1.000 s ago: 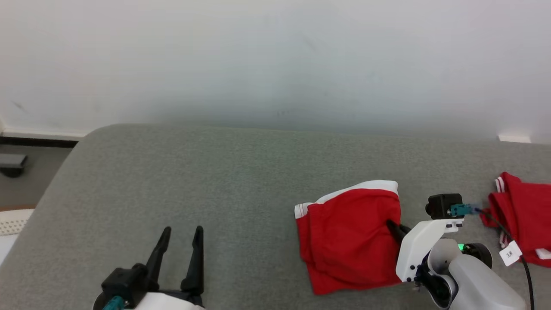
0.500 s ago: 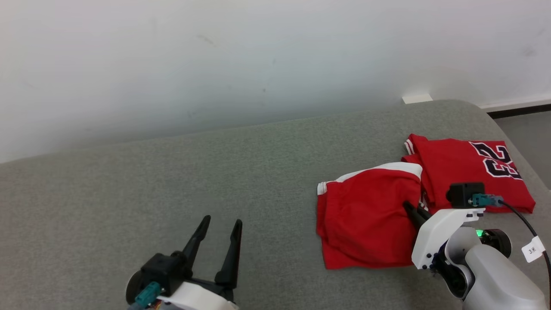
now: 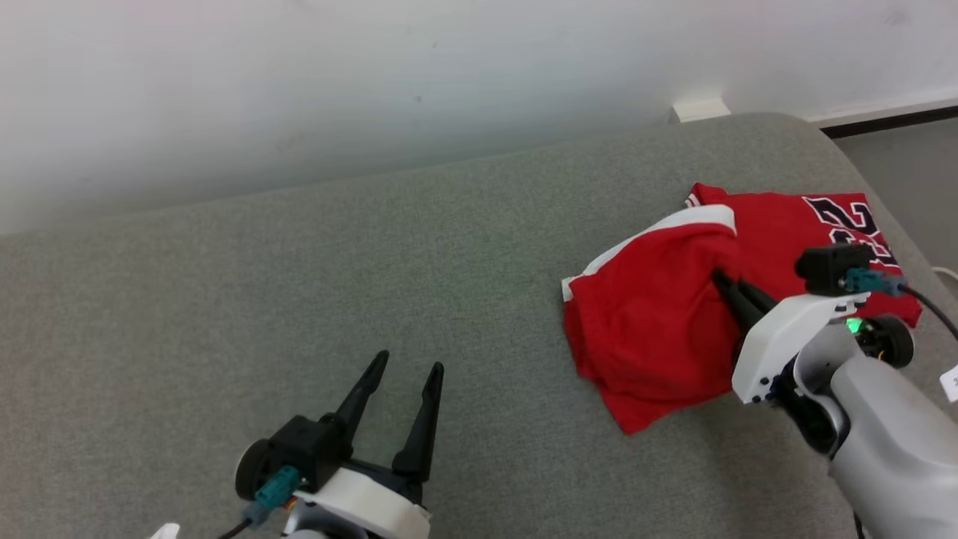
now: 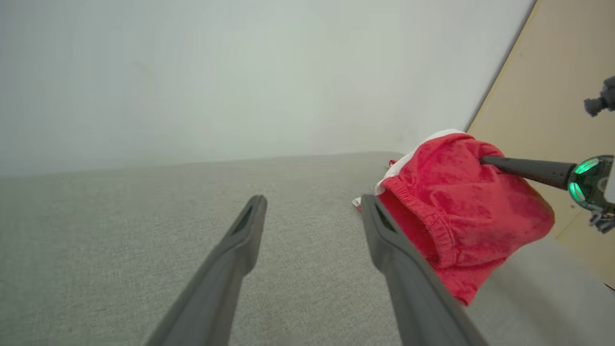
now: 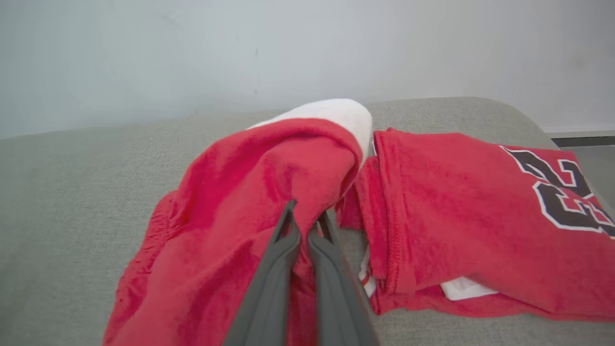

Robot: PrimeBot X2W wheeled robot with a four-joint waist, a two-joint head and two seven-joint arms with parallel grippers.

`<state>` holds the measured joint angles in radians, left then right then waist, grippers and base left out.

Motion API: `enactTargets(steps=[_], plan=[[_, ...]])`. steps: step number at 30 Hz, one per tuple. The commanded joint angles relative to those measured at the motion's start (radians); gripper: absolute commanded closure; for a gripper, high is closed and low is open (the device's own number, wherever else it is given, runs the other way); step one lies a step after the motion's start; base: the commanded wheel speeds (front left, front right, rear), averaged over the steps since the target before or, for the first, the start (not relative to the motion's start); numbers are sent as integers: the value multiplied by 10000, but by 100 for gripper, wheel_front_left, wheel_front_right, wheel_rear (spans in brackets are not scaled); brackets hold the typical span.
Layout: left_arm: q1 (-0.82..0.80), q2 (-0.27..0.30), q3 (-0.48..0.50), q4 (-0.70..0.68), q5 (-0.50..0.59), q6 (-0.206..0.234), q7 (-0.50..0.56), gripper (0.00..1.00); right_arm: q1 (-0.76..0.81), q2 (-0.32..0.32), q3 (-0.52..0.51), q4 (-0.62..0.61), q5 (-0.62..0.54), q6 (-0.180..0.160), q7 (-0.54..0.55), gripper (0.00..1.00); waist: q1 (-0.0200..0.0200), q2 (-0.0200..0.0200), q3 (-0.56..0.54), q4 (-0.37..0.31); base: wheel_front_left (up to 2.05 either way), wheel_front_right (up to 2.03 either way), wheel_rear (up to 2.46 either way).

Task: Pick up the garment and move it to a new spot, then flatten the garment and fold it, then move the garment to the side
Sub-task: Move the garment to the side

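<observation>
A pale, bare wall stands behind a grey fabric-covered table with rounded corners. Toward its right side, my right pincer is clamped tight on a pinch of cloth near the middle of the red shorts with a white trim band. That grip pulls the fabric up into a hump around the fingers while the near corner trails down. From the left wrist view the bundle looks raised, though I can't be sure whether its lowest edge is touching the table or just clear of it.

Just beside the shorts, at the far right corner, lies a folded red jersey with black numerals. I take that as the set-aside pile, so I judge this to be the last step, carrying the shorts to the side.

My left pincer hangs over bare table at the near left with its fingers spread and nothing between them, well apart from the shorts. One arm is enough for a carry this light. A single central pinch may let the fold slump when I put it down.
</observation>
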<state>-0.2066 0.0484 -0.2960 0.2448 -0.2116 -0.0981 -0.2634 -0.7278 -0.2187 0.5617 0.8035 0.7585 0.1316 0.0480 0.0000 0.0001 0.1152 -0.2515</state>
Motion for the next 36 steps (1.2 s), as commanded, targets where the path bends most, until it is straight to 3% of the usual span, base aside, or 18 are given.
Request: enactTargets(steps=[1,7,17,22,24,27,28,29,36], plan=[[-177,45,54,27,79,-30,-9,0,-411,-266,105,-119,-58,-22,81,100,0,-1,441,187,0,0,0],[-589,46,141,41,318,-137,-9,0,-1457,-1427,647,-553,-82,-24,328,100,0,-1,1387,568,0,0,0],[-1041,106,334,-67,648,-237,-9,0,-2274,-3629,506,-813,233,-24,809,100,0,-1,2348,827,0,0,0],[-1196,137,390,-97,686,-282,-9,0,-2187,-3895,488,-421,412,-24,733,100,0,-1,2684,801,0,0,0],[-1257,143,376,-96,716,-299,-9,0,-2119,-3842,556,-131,468,-24,600,83,0,-1,2785,825,0,0,0],[-1406,156,354,-77,712,-309,-9,0,-2219,-3657,639,480,348,-24,239,48,0,-1,2886,878,0,0,0],[-1438,167,355,-75,714,-313,-9,0,-2275,-3586,674,735,255,-24,90,15,0,-1,2914,903,0,0,0],[-1461,175,351,-69,714,-317,-9,0,-2356,-3549,678,1023,182,-24,-33,0,0,-1,2931,929,0,0,0],[-1321,144,483,-7,560,-327,-9,0,-2820,-3367,625,3103,-818,-24,-1544,0,0,-1,2526,1141,0,0,0]])
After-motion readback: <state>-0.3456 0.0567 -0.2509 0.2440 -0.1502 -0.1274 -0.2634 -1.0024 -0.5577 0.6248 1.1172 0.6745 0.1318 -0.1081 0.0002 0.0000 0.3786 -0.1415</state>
